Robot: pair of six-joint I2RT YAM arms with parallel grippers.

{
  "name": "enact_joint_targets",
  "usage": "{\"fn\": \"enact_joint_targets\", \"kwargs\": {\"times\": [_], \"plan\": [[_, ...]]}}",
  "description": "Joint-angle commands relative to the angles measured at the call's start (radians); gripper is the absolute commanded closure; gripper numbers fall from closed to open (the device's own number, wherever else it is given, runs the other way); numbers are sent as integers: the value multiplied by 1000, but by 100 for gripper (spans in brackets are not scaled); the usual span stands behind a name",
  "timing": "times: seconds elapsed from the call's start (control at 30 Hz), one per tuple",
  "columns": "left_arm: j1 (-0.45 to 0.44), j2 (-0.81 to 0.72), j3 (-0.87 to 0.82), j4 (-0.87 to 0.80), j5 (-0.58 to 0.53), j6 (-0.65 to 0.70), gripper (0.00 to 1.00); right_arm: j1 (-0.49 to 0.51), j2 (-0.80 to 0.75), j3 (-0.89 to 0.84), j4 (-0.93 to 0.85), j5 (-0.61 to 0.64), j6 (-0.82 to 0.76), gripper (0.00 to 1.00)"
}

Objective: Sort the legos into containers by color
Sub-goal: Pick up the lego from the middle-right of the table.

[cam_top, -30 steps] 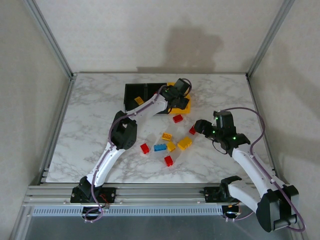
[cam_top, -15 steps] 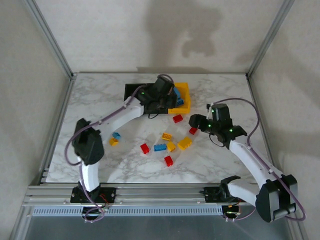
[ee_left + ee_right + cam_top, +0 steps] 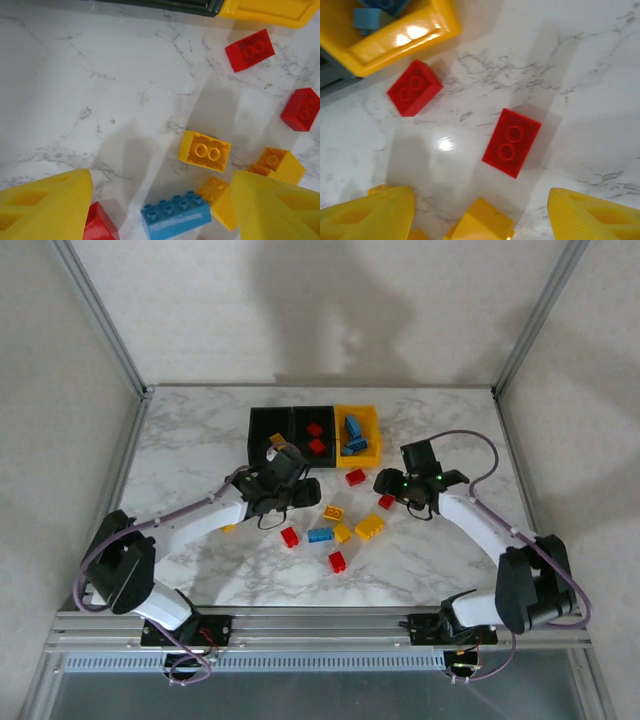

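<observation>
Okay, overhead I've got both arms reaching into the middle of the marble surface (image 3: 180,450). My left end effector (image 3: 305,490) hangs just left of the loose bricks (image 3: 337,525), its fingers (image 3: 45,205) spread wide and pinching nothing. Through its wrist camera a yellow brick (image 3: 205,151) lies hollow side up between the fingers, apart from both. A blue brick (image 3: 176,212) sits nearer the lens, and a red corner (image 3: 100,225) shows beside the left finger.

My right end effector (image 3: 385,483) sits at the right side of the pile, near the front of the yellow bin (image 3: 377,445). It is also spread and empty. Its wrist view puts a red brick (image 3: 512,141) flat on the marble between the fingers, touching neither. A second red brick (image 3: 414,87) lies just beside the yellow bin's corner.

Now the row of three joined bins along the far side. The middle black bin (image 3: 313,411) holds two red pieces (image 3: 316,438), and the yellow bin holds blue pieces (image 3: 352,435). The left black bin (image 3: 252,425) shows a bit of yellow at its near edge, partly hidden by my left arm.

Out in the open I count four red, four yellow and one blue lying unsorted.
</observation>
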Motion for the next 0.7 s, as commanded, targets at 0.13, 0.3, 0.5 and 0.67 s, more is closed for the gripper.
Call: {"fn": "enact_joint_targets", "kwargs": {"times": [0.13, 0.3, 0.5, 0.67], "plan": [[2, -84, -103, 103, 61, -88, 27, 9, 143, 63, -23, 82, 76, 28], [1, -97, -125, 118, 62, -102, 27, 8, 251, 113, -7, 94, 91, 30], [1, -102, -141, 121, 57, -111, 27, 9, 340, 140, 10, 96, 110, 36], [2, -102, -148, 118, 53, -111, 27, 13, 361, 137, 13, 96, 101, 53]]}}
